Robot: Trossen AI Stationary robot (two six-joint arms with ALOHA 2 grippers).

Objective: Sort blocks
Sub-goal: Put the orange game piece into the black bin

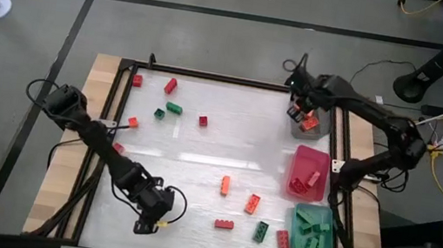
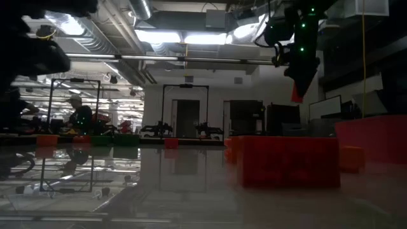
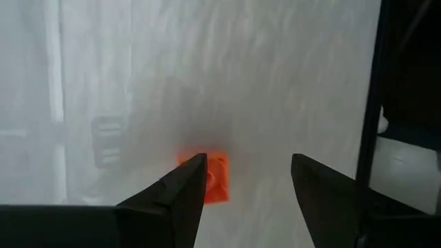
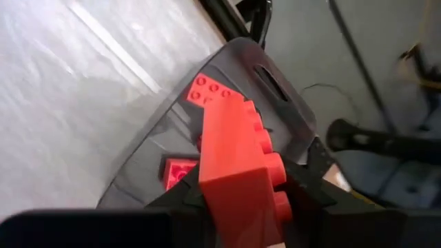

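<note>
The right gripper point(image 4: 255, 200), at about one o'clock on the table in the high view, is clenched on a small orange-red studded plastic brick point(image 4: 238, 165), holding it by its studded face and its underside with the studs facing sideways, directly above the grey rectangular plastic tray point(image 4: 289, 117). Two more orange bricks lie in that tray beneath it point(image 4: 210, 89). At four o'clock stand the pink rectangular tray point(image 1: 308, 174) and, nearer five, the teal rectangular tray point(image 1: 312, 234). The other blocks, red, orange and dark green studded bricks point(image 1: 252, 202), lie scattered over the white table top point(image 1: 199, 156) from eleven round to five o'clock. The left gripper point(image 3: 248, 200), near seven o'clock, hangs with its fingers spread and empty over a small orange brick point(image 3: 213, 179) on the table. These bricks look light, rigid and smooth-walled, so I judge the flat sides the best hold; pinching across studs or a corner would likely let one twist or slip out.
</note>
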